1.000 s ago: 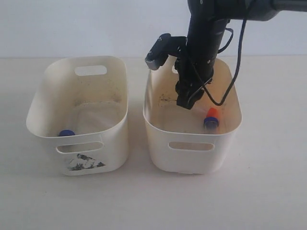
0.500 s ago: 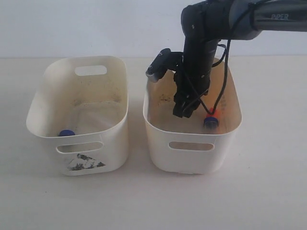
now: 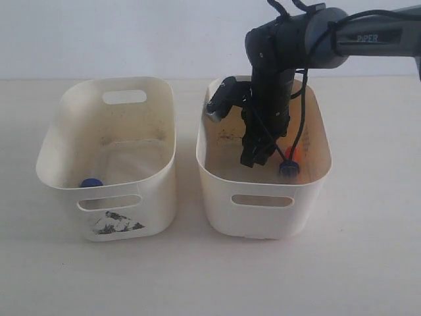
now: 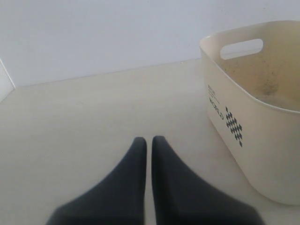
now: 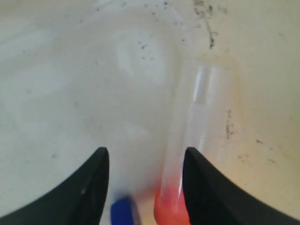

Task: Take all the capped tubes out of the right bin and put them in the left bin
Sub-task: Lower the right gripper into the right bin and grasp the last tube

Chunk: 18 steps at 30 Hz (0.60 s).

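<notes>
My right gripper (image 3: 258,158) (image 5: 145,154) reaches down inside the plain right bin (image 3: 263,197), open. Between its fingers lie an orange-capped clear tube (image 5: 185,154) close to one finger and the blue cap (image 5: 123,212) of a second tube. In the exterior view those caps show as a blue cap (image 3: 288,168) with an orange one (image 3: 293,153) behind it, beside the fingertips. The left bin (image 3: 108,191), with the torn sticker, holds a blue-capped tube (image 3: 91,184). My left gripper (image 4: 149,140) is shut and empty above the table, apart from the bin (image 4: 253,122) seen beside it.
The two bins stand side by side with a narrow gap between them on a beige table (image 3: 197,276). A black cable (image 3: 299,125) loops from the right arm into the right bin. A pale wall rises behind.
My right gripper has sunk deeper into the right bin, its fingertips coming down toward the two tubes on the bin floor. The left bin and its tube have not moved.
</notes>
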Motion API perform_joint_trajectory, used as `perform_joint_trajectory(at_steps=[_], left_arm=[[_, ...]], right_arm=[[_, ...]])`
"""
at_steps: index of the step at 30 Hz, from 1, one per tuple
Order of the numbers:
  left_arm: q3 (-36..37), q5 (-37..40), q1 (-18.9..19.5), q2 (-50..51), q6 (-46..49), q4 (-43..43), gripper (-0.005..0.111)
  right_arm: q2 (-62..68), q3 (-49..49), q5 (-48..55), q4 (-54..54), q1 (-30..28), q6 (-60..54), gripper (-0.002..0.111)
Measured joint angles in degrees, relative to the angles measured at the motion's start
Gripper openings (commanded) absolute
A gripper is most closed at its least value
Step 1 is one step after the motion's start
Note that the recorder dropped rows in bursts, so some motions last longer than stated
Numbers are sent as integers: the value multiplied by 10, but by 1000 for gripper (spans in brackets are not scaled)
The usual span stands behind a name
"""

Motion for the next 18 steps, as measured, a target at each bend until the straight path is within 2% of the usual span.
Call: perform_joint_trajectory(at_steps=[8, 11, 12, 14, 16, 18], left_arm=[[0, 0, 0, 0, 0, 0, 4], [0, 0, 0, 0, 0, 0, 4], [0, 0, 0, 0, 0, 0, 4], [0, 0, 0, 0, 0, 0, 4], [0, 0, 0, 0, 0, 0, 4], [0, 0, 0, 0, 0, 0, 4]], right_arm=[[1, 0, -16, -24, -2, 31, 48], [1, 0, -20, -24, -2, 40, 62], [1, 0, -21, -24, -2, 40, 70], [1, 0, -22, -24, -2, 40, 74], [1, 0, -23, -24, -2, 41, 71], [1, 0, -23, -24, -2, 43, 62]])
